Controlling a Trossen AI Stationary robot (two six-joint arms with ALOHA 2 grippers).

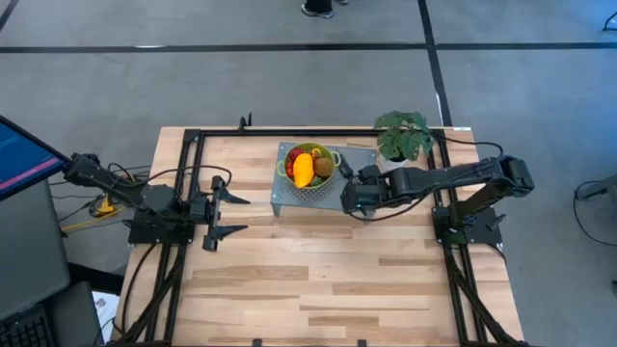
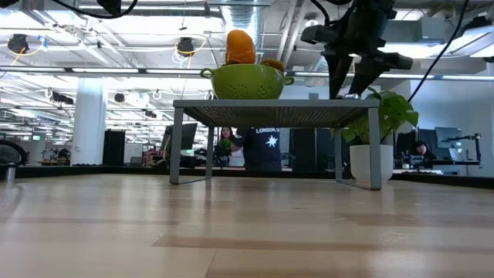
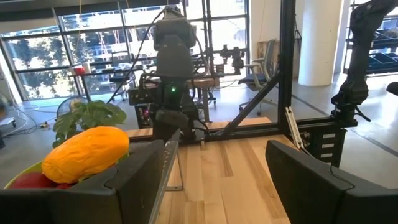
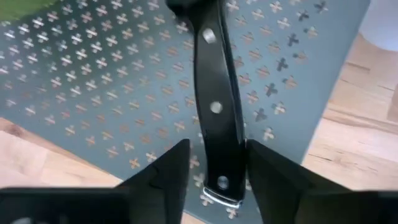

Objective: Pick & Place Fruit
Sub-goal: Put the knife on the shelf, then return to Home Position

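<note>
A pale wooden table [image 1: 328,280] carried a grey perforated metal stand [image 1: 289,200]. A potted plant [image 1: 403,135] stood just behind the right gripper [image 1: 347,196], which hovered low over the stand's right end. Its fingers [image 4: 163,171] were spread, one on each side of a black-handled utensil [image 4: 217,106] lying on the stand; whether they touched the handle could not be told. Just to that gripper's left sat a green colander [image 1: 310,170] holding the fruit: a long orange-yellow fruit [image 1: 303,170], a brown-green oval [image 1: 324,167] and a red piece [image 1: 292,162]. The left gripper [image 1: 234,214] waited well apart at the table's left, spread wide and empty, facing the colander.
</note>
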